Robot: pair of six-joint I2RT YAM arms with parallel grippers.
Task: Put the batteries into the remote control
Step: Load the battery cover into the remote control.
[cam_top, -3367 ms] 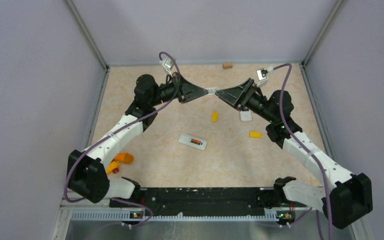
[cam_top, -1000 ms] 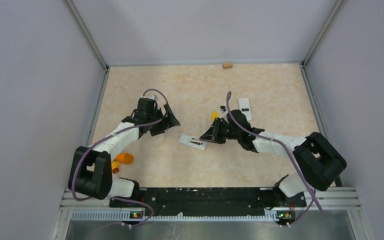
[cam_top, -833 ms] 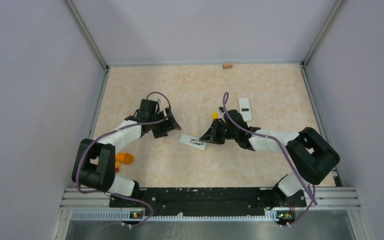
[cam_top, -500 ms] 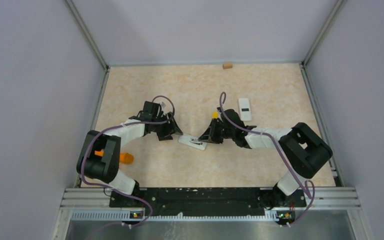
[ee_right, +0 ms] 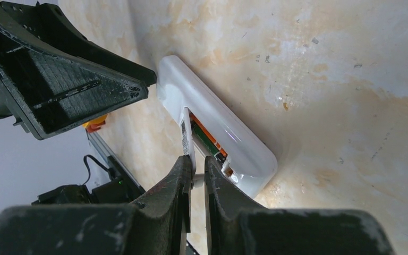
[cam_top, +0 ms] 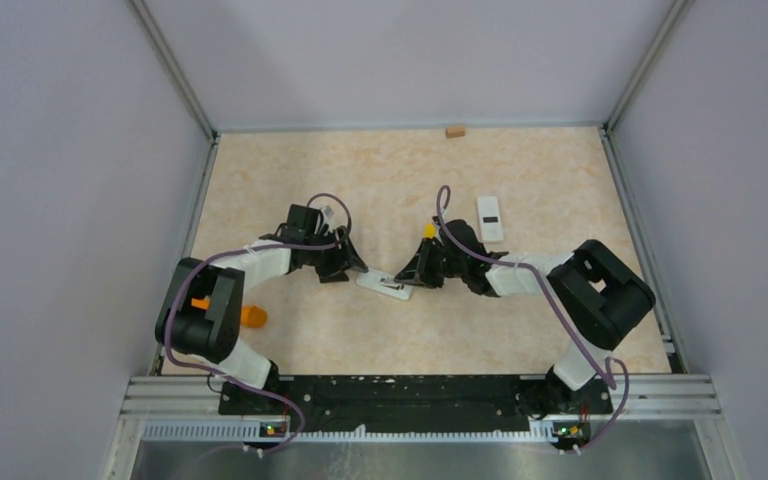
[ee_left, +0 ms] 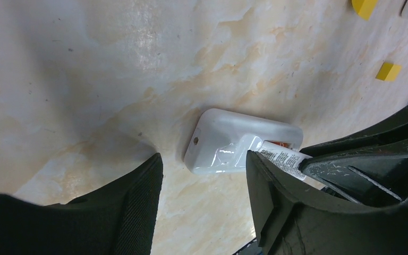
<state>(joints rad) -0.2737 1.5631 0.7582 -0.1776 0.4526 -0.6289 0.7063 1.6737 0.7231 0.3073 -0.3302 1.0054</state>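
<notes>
**Marbled worktop [cam_top: 520, 180]: battery cover presented at the recess**

At mid-worktop the remote [cam_top: 384, 286] is laid back-up; it is judged light, rigid and apt to slide. Its end is straddled, ungripped, by the left hand [ee_left: 204, 158], jaws apart. A thin, white battery [ee_right: 187, 139] cover is pinched by the right hand [ee_right: 194, 164] at the recess. Free room is left around; walls stand well apart.

My left arm is folded low, left gripper [cam_top: 352, 268] pointing toward four o'clock, jaws apart. My right arm lies low too, right gripper [cam_top: 407, 275] pointing toward eight o'clock, jaws pinched nearly together.
</notes>
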